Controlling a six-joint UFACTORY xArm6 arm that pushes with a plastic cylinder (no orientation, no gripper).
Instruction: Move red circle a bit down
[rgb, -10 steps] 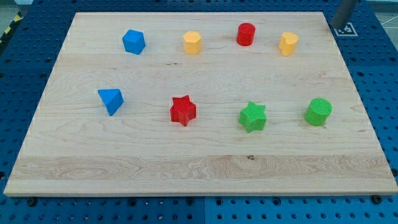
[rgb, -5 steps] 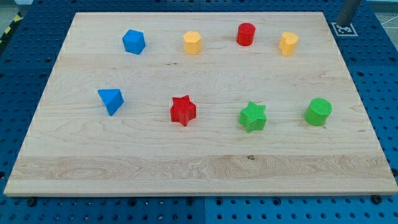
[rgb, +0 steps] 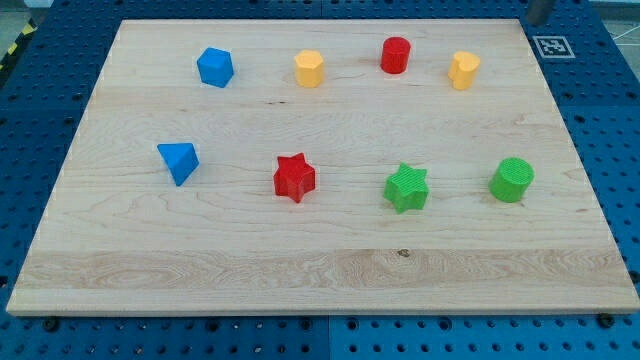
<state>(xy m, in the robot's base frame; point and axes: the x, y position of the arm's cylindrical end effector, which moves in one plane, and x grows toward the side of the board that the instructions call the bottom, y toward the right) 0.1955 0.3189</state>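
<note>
Along the far edge of the table (rgb: 300, 270), your red circle (rgb: 396, 55) sits between a yellow block (rgb: 310, 69) on its left and another yellow block (rgb: 463, 71) on its right. Only a sliver of the rod (rgb: 538, 10) shows at the far right corner — my tip itself can't be made out, and there's no tool whose state could be told. Judging by this, you're at the approach step: next, get the tip behind the circle's far side and nudge it nearer — gently.
</note>
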